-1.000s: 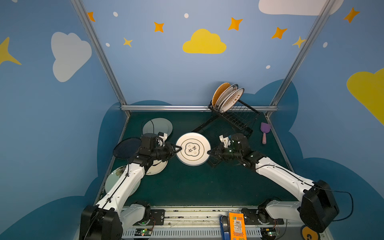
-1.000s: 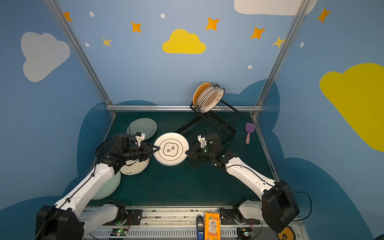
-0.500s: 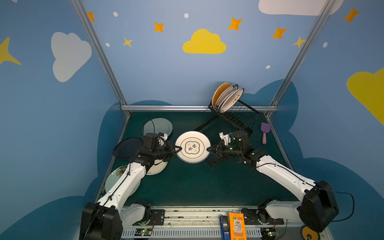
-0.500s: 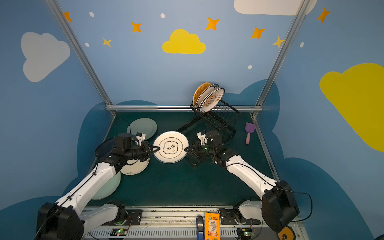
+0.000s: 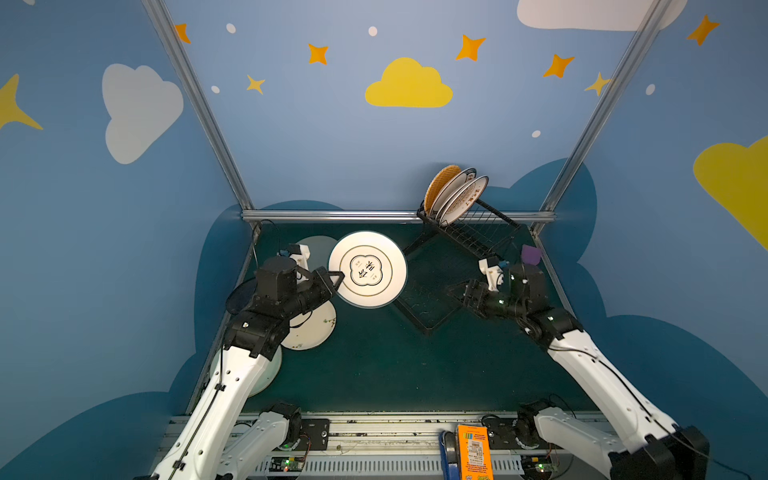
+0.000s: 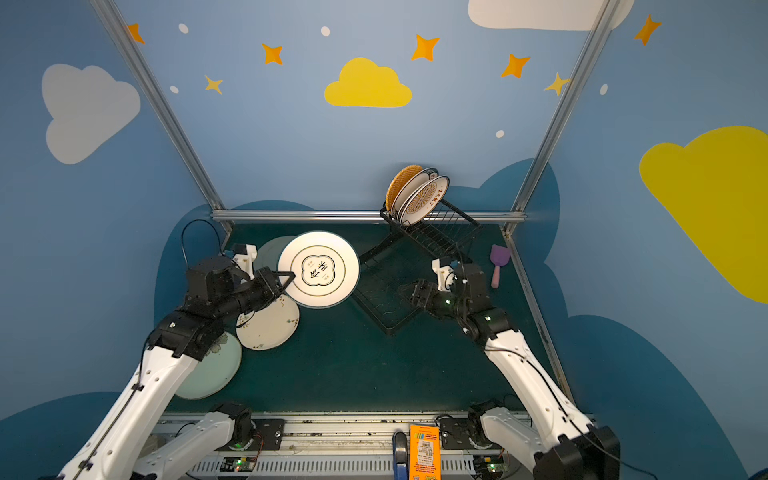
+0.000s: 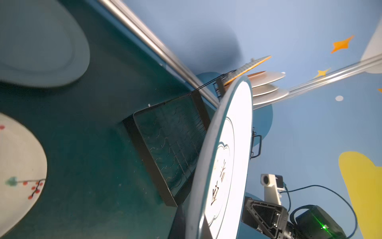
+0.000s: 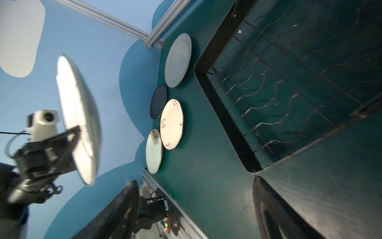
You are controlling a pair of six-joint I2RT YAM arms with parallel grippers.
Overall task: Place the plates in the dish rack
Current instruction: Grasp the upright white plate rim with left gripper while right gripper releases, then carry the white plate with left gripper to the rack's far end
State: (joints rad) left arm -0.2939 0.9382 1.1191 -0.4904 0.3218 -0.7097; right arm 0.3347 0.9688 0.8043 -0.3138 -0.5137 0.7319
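Observation:
My left gripper (image 5: 338,276) (image 6: 291,275) (image 7: 192,227) is shut on the left rim of a white plate with a black flower outline (image 5: 368,269) (image 6: 318,269) (image 7: 227,155) (image 8: 78,115), held tilted above the table. My right gripper (image 5: 453,291) (image 6: 405,291) (image 8: 196,217) hangs open and empty over the flat tray of the dish rack (image 5: 428,328) (image 6: 436,237) (image 8: 223,124), apart from the plate. Four plates (image 5: 457,195) (image 6: 419,195) stand in the rack's raised basket at the back.
On the table at the left lie a grey-green plate (image 5: 318,249) (image 8: 178,60), a navy plate (image 8: 158,102), a cream plate with red berries (image 5: 311,328) (image 8: 172,124) and a mint plate (image 6: 208,370) (image 8: 154,151). A purple spatula (image 6: 498,262) lies by the right wall.
My right gripper has opened, come off the plate's right rim and drawn back to the right. My left gripper has closed on the left rim and carried the plate up and back-left.

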